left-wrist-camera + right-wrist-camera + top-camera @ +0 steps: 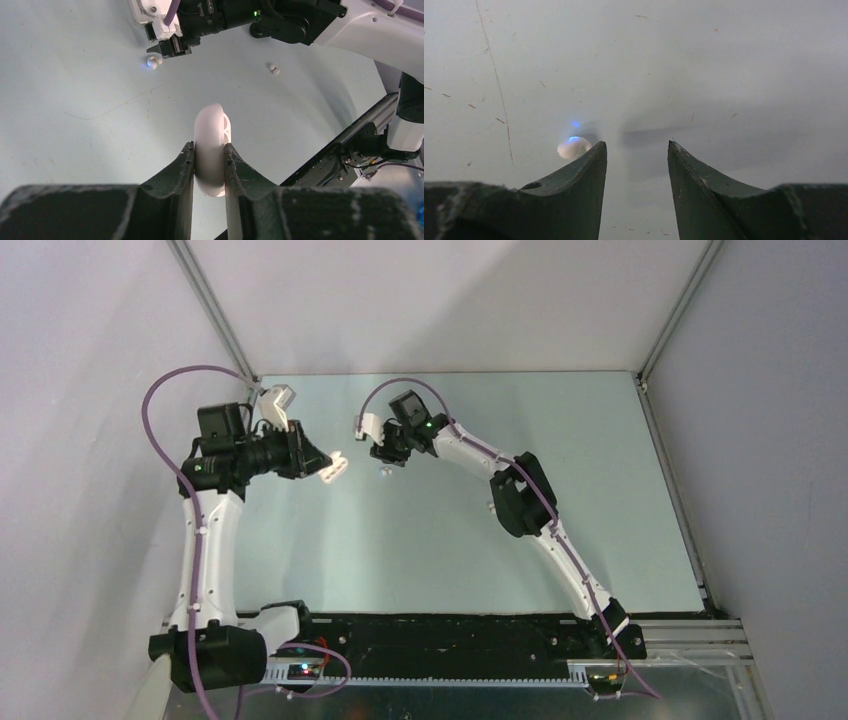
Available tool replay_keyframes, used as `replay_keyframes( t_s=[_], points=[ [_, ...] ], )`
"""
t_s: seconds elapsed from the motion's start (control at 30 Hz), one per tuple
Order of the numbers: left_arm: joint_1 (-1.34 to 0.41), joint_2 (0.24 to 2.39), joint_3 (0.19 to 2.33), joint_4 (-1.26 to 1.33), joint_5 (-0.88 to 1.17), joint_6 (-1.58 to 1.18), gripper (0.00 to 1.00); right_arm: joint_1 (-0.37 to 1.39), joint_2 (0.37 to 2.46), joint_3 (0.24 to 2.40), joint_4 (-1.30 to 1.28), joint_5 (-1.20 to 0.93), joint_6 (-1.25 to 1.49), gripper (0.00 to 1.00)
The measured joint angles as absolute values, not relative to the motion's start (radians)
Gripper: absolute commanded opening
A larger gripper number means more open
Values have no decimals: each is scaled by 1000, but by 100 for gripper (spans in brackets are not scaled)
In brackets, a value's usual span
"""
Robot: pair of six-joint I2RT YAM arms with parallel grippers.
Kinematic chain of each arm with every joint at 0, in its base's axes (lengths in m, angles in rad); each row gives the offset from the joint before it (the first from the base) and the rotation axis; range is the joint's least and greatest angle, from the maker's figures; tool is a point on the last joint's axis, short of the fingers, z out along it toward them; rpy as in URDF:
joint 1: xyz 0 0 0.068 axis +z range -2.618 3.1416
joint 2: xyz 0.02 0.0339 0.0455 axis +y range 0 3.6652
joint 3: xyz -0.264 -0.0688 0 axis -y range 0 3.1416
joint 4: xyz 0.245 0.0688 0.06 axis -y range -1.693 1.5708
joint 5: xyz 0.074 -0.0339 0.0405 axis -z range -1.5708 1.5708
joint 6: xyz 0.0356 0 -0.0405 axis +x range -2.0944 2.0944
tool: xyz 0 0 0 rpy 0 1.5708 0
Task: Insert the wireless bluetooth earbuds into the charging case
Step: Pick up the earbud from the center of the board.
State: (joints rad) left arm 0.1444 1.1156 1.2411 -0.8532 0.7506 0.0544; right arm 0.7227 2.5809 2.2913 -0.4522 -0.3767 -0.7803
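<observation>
Earbud (pixel 573 147) beside right claw (pixel 636 145) | 2nd earbud (pixel 273 69), perhaps, left-wrist and top views

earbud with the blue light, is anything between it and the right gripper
Nothing visible. The lit earbud lies on the table just outside one finger of the open right gripper, not between its fingers.

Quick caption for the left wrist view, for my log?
Left end effector clamps the white charging case; two white earbuds lie loose on the table beyond, right end effector beside one.
</observation>
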Motion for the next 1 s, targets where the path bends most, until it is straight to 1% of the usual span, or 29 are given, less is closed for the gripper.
replay_keyframes(
  t_s=[0.67,1.0],
  points=[
    [147,1135,1228,-856,743,62,0,719,2581,2291,-535,-477,-799,51],
    [147,1135,1228,-856,743,62,0,717,2580,2300,-577,-514,-828,48]
  ],
)
